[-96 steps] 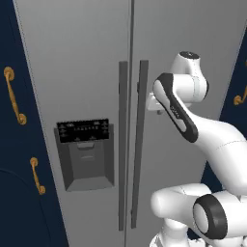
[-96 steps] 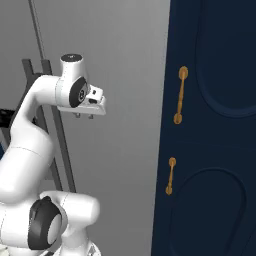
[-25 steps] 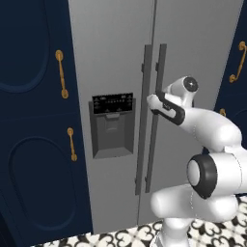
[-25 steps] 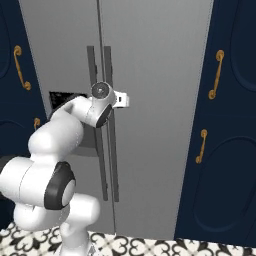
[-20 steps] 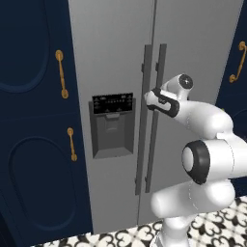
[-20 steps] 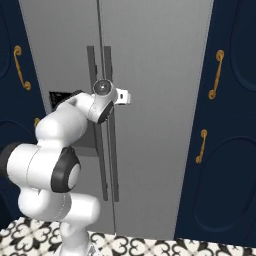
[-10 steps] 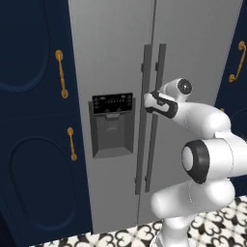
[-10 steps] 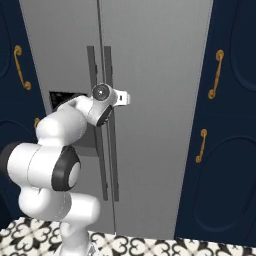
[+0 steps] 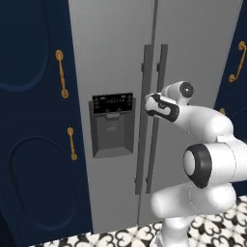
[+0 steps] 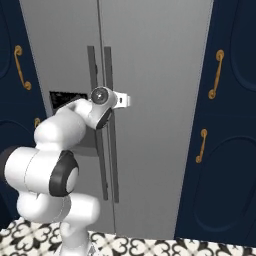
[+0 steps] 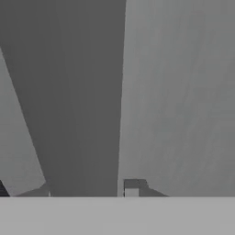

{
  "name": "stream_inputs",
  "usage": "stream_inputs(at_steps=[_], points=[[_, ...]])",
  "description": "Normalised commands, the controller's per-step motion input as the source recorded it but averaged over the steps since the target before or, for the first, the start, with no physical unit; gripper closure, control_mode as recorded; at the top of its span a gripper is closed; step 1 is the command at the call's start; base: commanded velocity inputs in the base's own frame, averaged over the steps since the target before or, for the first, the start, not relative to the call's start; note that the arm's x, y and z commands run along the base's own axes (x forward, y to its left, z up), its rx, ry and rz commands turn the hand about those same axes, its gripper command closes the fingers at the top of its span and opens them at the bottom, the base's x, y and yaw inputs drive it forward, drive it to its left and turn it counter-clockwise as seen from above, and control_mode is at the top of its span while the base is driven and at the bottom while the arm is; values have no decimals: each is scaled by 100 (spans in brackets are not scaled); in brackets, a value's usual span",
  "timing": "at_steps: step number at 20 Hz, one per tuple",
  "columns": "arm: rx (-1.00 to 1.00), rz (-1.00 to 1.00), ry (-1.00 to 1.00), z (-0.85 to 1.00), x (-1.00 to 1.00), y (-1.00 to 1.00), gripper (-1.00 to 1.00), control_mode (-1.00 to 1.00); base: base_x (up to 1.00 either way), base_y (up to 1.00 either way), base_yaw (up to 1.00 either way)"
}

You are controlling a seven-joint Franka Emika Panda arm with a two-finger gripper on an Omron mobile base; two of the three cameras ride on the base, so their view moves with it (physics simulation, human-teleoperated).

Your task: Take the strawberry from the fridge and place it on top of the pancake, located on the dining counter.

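The grey fridge (image 9: 116, 58) fills the middle of both base views with both doors almost closed. My gripper (image 9: 153, 103) is pressed against the right door's long dark handle (image 10: 108, 65) at about mid-height, and it is shut on that handle. In the hand view the dark handle (image 11: 87, 114) runs up between the fingertips (image 11: 133, 186), and my gripper (image 11: 85, 190) straddles it. The strawberry is hidden behind the doors. The pancake and the dining counter are out of view.
The black dispenser panel (image 9: 113, 124) sits on the left door, next to the left handle (image 9: 144, 120). Navy cabinets with gold handles (image 9: 61, 73) (image 10: 216, 74) flank the fridge on both sides. Patterned floor tiles (image 10: 150, 246) lie in front.
The fingers have closed onto the right door's handle within the last second. The hand has drawn back slightly with the handle; the right door has just begun to move outward.
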Motion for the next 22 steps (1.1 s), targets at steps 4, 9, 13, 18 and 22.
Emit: stream_inputs(at_steps=[4,9,13,18,22], points=[[10,-9,11,1,-66,-87,100,-100,0,0,0],[10,-14,11,4,-87,-97,100,-100,0,0,0],[11,-17,11,10,-93,-100,100,-100,0,0,0],[12,-16,8,24,-94,-100,100,-100,0,0,0],[12,-13,1,41,-81,-100,100,-100,0,0,0]])
